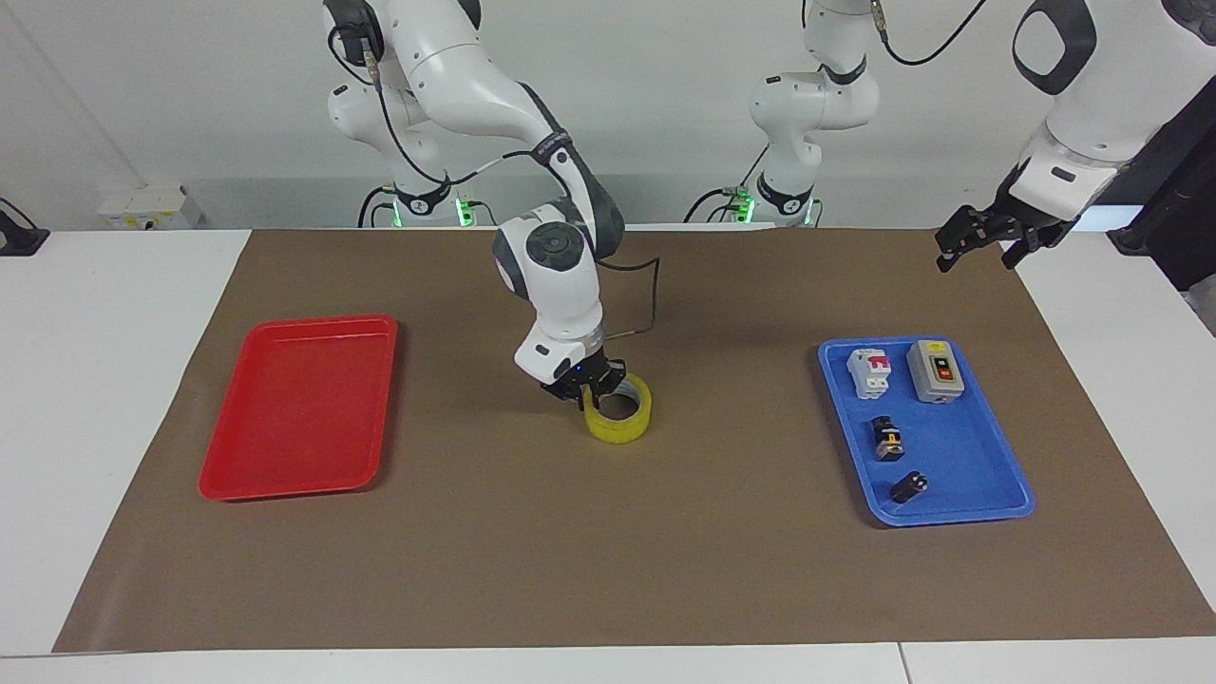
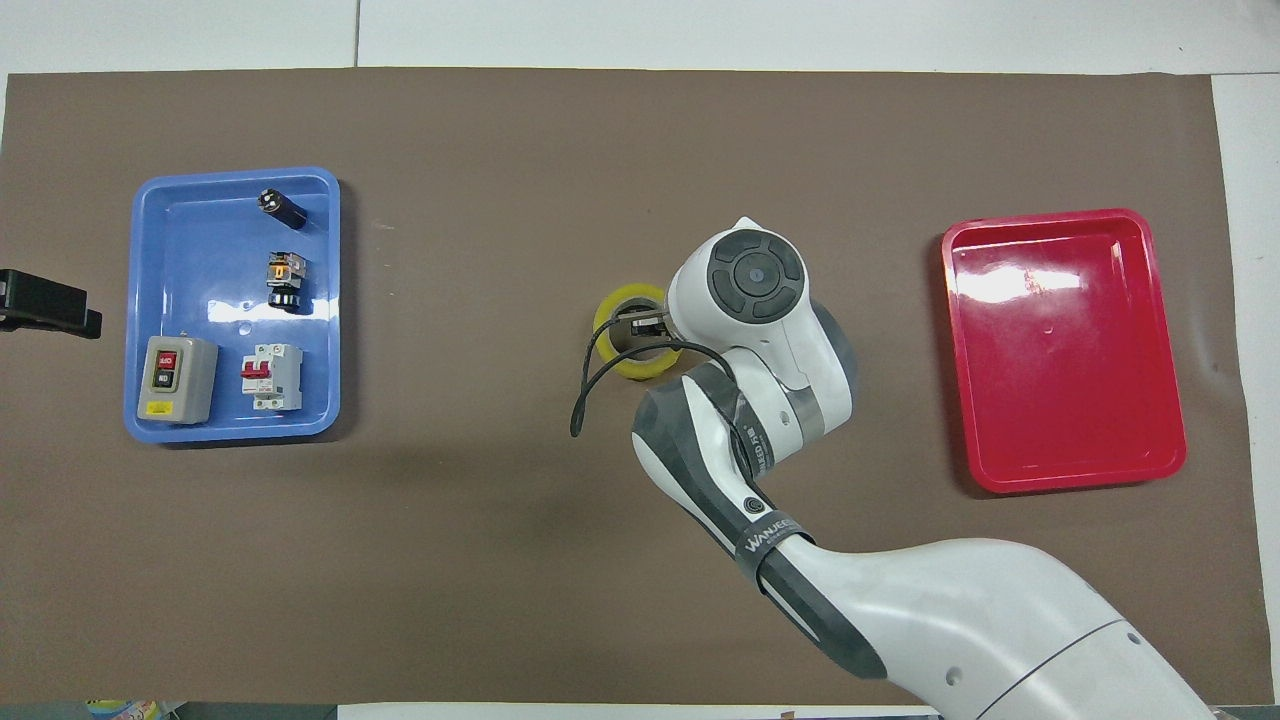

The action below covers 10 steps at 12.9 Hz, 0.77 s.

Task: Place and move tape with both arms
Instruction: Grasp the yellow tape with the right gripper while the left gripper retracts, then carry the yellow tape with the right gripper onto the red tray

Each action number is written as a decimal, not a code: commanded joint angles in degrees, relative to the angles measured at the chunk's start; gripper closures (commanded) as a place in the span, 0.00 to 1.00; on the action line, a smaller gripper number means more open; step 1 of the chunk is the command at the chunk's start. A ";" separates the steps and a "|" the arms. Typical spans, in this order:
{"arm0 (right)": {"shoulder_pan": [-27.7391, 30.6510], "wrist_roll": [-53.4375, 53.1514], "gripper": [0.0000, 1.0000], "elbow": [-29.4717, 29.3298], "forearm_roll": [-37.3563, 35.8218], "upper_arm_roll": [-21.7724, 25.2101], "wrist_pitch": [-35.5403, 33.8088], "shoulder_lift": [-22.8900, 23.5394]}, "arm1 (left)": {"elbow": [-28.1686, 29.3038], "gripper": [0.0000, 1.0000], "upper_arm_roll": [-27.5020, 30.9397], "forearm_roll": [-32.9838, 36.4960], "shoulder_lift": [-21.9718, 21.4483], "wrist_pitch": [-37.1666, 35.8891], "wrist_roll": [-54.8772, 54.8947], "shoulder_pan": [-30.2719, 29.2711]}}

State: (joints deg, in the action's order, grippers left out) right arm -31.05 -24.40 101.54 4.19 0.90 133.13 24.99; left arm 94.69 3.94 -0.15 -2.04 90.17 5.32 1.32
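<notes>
The tape point(image 1: 619, 426), a yellowish ring with a white core, lies on the brown mat point(image 1: 608, 570) near the table's middle. My right gripper point(image 1: 594, 388) is down at the tape, shut on the ring's wall on the side toward the red tray, with one finger inside the hole. In the overhead view the right arm's wrist covers part of the tape point(image 2: 604, 318) and most of the right gripper point(image 2: 648, 325). My left gripper point(image 1: 974, 256) is open and empty. It hangs high over the mat's edge at the left arm's end, beside the blue tray point(image 1: 926, 518), and also shows in the overhead view point(image 2: 50, 308).
The blue tray point(image 2: 235, 432) holds a grey switch box point(image 2: 176, 378), a white circuit breaker point(image 2: 271, 376) and two small black parts. A red tray point(image 1: 294, 489) stands bare at the right arm's end of the table, and shows in the overhead view point(image 2: 1065, 485).
</notes>
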 commanded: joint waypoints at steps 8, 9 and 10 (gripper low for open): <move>18.62 24.61 1.00 -7.06 -7.71 0.15 -20.88 -7.22 | 0.23 0.00 -0.86 -1.35 -0.69 0.10 1.62 -0.61; 22.05 31.01 1.00 -6.27 -7.62 0.15 -22.02 -8.28 | 0.14 0.00 -0.95 -1.35 -0.60 0.19 1.62 -0.53; 25.74 37.17 1.00 -5.40 -7.54 0.15 -22.38 -8.98 | 0.14 0.00 -1.04 -1.35 -0.68 0.19 1.53 -0.53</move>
State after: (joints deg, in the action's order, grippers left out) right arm -10.50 4.17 93.31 -3.64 2.14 111.49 18.63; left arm 94.49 2.93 -0.22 -2.08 90.22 6.43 0.63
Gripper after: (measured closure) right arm 0.797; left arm 0.000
